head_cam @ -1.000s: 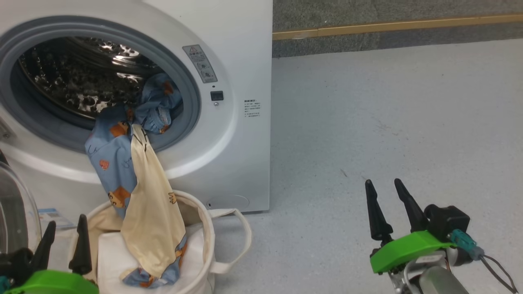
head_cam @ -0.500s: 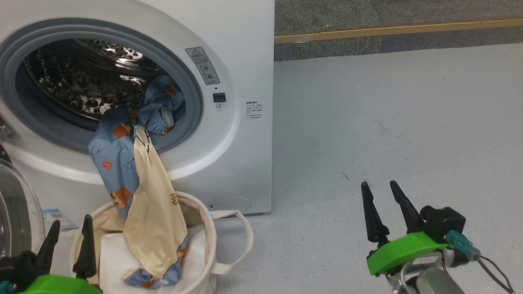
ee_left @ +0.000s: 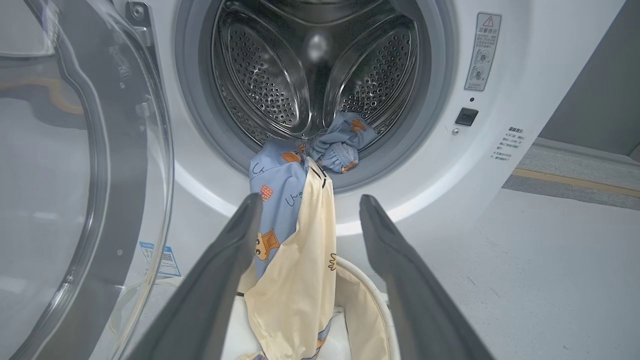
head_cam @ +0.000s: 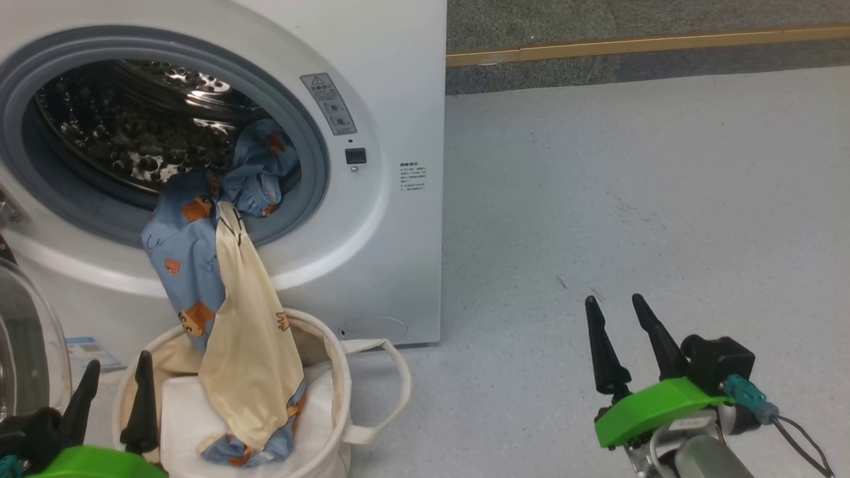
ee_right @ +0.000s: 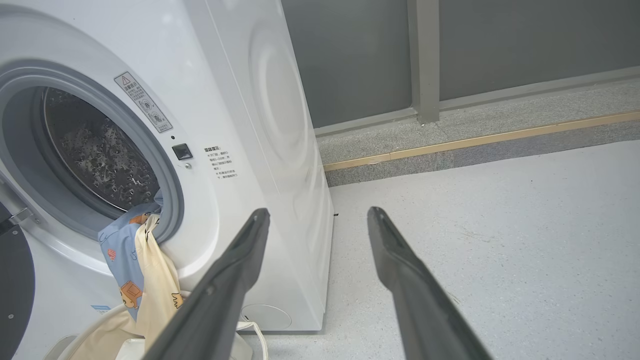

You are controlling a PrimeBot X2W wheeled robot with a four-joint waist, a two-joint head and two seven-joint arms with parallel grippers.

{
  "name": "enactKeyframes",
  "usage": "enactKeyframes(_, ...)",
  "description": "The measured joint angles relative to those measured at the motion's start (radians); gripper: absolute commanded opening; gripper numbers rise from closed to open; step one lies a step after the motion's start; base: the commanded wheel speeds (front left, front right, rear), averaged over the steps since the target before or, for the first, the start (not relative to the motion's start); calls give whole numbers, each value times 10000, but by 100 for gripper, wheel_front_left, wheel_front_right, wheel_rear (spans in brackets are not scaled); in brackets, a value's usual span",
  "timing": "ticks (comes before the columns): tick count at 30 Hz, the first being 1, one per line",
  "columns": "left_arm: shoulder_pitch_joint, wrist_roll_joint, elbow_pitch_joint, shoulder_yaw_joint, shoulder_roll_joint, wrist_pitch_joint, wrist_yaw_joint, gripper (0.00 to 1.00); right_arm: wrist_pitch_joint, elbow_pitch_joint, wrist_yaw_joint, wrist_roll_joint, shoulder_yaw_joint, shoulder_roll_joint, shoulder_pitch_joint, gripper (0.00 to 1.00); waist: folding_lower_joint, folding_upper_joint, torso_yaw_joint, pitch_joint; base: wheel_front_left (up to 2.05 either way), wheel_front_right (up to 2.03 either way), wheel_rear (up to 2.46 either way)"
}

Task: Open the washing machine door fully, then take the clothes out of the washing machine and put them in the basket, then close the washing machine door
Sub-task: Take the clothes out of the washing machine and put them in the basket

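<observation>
The white washing machine (head_cam: 398,79) stands with its steel drum mouth (head_cam: 133,133) uncovered. Its door (ee_left: 75,175) is swung out to the left, glass bowl showing (head_cam: 26,345). The clothes (head_cam: 232,318), light blue with orange prints and a cream side, hang from the drum lip down into the cream basket (head_cam: 332,372) below; a bunched blue part (ee_left: 340,142) still lies in the drum. My left gripper (head_cam: 116,378) is open beside the basket's left rim, holding nothing. Over the bare floor to the right my right gripper (head_cam: 614,309) is open and empty.
Grey speckled floor (head_cam: 631,199) stretches to the right of the washer. A raised grey kerb with a wooden strip (head_cam: 631,43) runs along the back, with a grey wall and post (ee_right: 425,60) behind. A blue sticker (ee_left: 162,257) sits low on the washer front.
The picture has shifted slightly, so the camera moved a little. Both grippers stay open and the clothes hang as before.
</observation>
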Motion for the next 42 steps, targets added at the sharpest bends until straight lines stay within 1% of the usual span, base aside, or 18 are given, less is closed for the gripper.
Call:
enactKeyframes(3,-7,-192,-2,4,-4,79,-2,100,0,0,0,0,0,15,-1,100,0,0,-11,19,0,0,0)
enactKeyframes(7,-7,-190,-10,-8,4,81,0,100,0,0,0,0,0,81,-1,100,0,0,-17,51,0,0,0)
enactKeyframes(8,-7,-190,-25,-23,12,88,79,100,0,0,0,-2,0,90,-1,100,0,0,-18,66,0,0,0)
enactKeyframes(14,-6,-190,-119,-33,29,90,92,100,0,-6,0,-2,-4,94,-1,100,0,0,-18,109,0,0,0)
enactKeyframes(22,-6,-188,-184,-69,82,125,261,100,0,-12,0,-2,-8,94,-1,100,0,0,-47,201,0,0,0)
enactKeyframes(26,-6,-190,-244,-90,88,134,263,100,0,-13,0,-2,-17,94,-1,100,0,0,-75,264,0,0,0)
enactKeyframes(30,-126,-188,-284,-198,119,343,351,100,0,-115,0,-2,-98,94,-6,100,0,0,-65,466,0,0,0)
enactKeyframes(32,-473,-188,-272,-286,119,558,426,100,0,-205,0,-13,-201,94,-23,100,0,0,-18,627,0,0,0)
enactKeyframes(34,-1091,-188,-130,-453,119,940,410,100,0,-280,0,-63,-253,94,-38,100,0,0,41,835,0,0,0)
enactKeyframes(35,-1091,-188,-130,-453,119,940,410,100,0,-280,0,-63,-253,94,-38,100,0,0,41,835,0,0,0)
enactKeyframes(36,-1891,-81,184,-709,163,1264,326,100,0,-322,0,-96,-249,98,-105,100,0,0,92,1091,0,0,0)
enactKeyframes(42,-4792,314,2034,-1448,326,2272,-272,100,0,-566,0,-267,-253,140,-788,100,0,0,141,2070,0,0,0)
